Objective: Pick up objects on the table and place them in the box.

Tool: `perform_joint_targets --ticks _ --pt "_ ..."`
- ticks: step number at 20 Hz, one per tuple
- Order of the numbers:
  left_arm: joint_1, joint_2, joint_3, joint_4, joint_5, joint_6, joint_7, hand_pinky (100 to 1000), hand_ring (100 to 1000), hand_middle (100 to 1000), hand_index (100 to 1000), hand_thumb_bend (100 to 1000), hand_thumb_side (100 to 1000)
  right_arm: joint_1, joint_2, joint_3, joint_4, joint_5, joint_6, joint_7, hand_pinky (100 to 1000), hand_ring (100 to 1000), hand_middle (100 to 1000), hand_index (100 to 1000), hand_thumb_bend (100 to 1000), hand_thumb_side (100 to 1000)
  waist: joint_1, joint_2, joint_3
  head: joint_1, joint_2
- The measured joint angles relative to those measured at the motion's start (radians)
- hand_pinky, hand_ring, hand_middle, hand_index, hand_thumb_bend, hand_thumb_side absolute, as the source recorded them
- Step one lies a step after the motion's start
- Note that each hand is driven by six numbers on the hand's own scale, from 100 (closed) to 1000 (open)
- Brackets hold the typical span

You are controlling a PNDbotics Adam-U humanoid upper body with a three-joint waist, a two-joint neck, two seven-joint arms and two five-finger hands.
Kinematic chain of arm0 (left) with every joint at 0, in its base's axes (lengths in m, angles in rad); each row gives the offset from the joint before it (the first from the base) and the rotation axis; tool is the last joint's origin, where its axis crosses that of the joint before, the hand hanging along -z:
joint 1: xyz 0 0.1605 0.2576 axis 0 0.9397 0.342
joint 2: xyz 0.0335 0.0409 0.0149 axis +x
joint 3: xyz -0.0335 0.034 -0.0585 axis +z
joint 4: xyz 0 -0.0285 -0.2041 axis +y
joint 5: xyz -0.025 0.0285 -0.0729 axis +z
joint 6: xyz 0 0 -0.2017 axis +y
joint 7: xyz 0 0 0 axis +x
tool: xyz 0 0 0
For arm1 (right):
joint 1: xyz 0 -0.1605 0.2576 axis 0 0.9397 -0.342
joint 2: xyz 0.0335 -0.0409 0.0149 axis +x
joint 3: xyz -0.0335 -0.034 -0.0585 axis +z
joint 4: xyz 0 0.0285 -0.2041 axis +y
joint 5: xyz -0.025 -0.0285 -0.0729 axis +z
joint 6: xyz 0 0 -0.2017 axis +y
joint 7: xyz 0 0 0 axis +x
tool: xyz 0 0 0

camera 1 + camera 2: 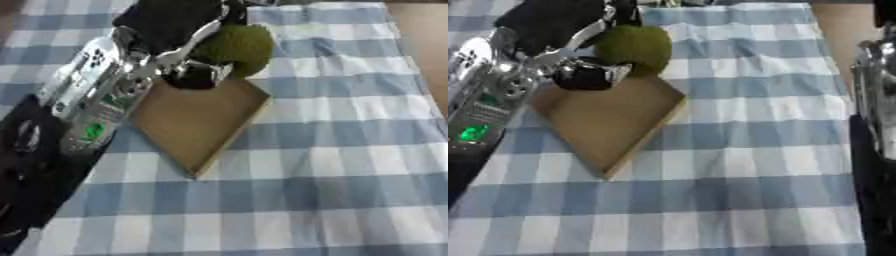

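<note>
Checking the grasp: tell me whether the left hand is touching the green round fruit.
Touching. In the left eye view the left hand wraps the green round fruit, fingers curled against its side above the box.

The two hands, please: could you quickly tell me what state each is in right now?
Left hand: curled round the green round object above the box's far corner.
Right hand: not visible; only the arm shows at the right edge.

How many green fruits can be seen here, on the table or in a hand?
1. A bumpy green fruit is in the left hand, whose fingers curl round it, above the far corner of the shallow brown box. The arm may hide others.
</note>
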Motion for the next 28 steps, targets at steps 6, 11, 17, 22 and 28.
perform_joint_targets --ticks 6,11,17,22,28 --pt "0.011 -0.015 -0.009 0.081 -0.025 -0.032 0.038 425 421 442 589 100 100 -0.001 0.002 0.0 0.0 0.0 -0.001 0.001 842 796 707 802 100 576 0.001 0.0 0.001 0.0 0.0" --pt "0.023 -0.023 -0.016 0.123 -0.028 -0.043 0.048 479 451 453 612 100 100 -0.005 0.002 0.0 0.0 0.0 -0.001 0.001 842 796 707 802 100 577 0.003 0.0 0.001 0.0 0.0" --pt "0.031 -0.028 -0.019 0.165 -0.049 -0.046 0.03 558 507 505 684 100 100 -0.008 0.003 0.0 0.0 0.0 -0.001 0.0 841 796 708 802 100 577 0.003 0.0 0.001 -0.001 0.0" --pt "0.04 -0.031 -0.019 0.19 -0.084 -0.034 -0.017 608 560 555 737 100 100 -0.008 0.003 0.0 0.0 0.0 -0.003 -0.002 841 796 708 802 100 577 0.003 0.0 0.001 -0.001 0.0" --pt "0.045 -0.031 -0.018 0.201 -0.101 -0.026 -0.099 818 768 764 880 276 100 -0.008 0.003 0.0 0.0 0.0 -0.004 -0.005 841 796 708 802 100 577 0.004 0.0 0.001 -0.001 0.0"
